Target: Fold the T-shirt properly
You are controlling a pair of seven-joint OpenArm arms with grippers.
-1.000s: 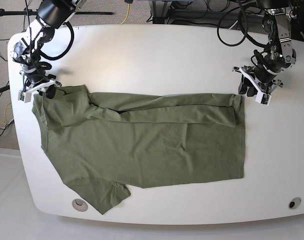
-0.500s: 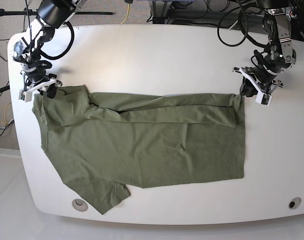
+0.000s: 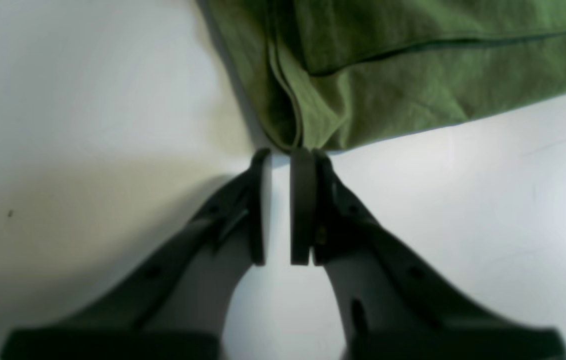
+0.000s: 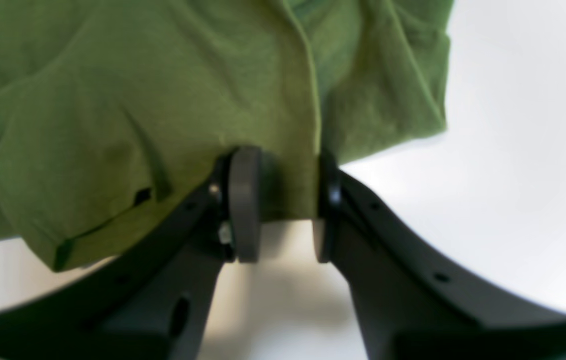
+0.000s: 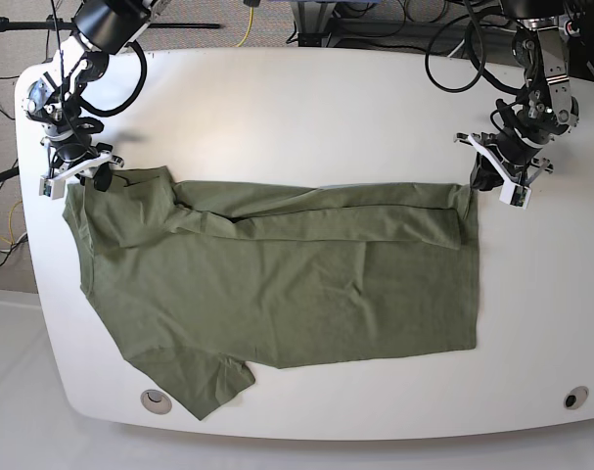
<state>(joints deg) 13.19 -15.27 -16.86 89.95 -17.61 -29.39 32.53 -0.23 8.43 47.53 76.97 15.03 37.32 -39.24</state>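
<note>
**Evidently mid-fold: both grippers stationed at the shirt's far edge**

Laid flat on the white table (image 5: 277, 98), the olive-green T-shirt (image 5: 277, 294) spanned most of its width, neck end towards the right arm's side and hem end towards the left arm's side. One long side was already turned over onto the body, forming a straight doubled band along the far edge; the near sleeve (image 5: 213, 382) still stuck out unfolded towards the front rim. I judged the fold incomplete.

The right gripper (image 4: 277, 200) stood at the shoulder corner with a tongue of cloth between its pads. The jaws were partly apart, and the fabric filled the gap between them, so this read as jaws set around the T-shirt, not yet pinching it. Holding that corner would anchor or lift one end of the folded band.

The left gripper (image 3: 281, 205) sat at the opposite corner, by the hem. Its jaws stood nearly together with a narrow slit of bare table showing between them; the tips met the layered corner of the cloth, and nothing lay inside the slit. I took this for an attempt at the matching corner, so that both ends could be carried together.

Limits of observation:
- Whether the left tips had caught any thread of the hem was not discernible; the wrist view was soft there.
- The underside layers of the folded band were hidden.
- From the base view, both sets of fingertips were too small to read.
</note>
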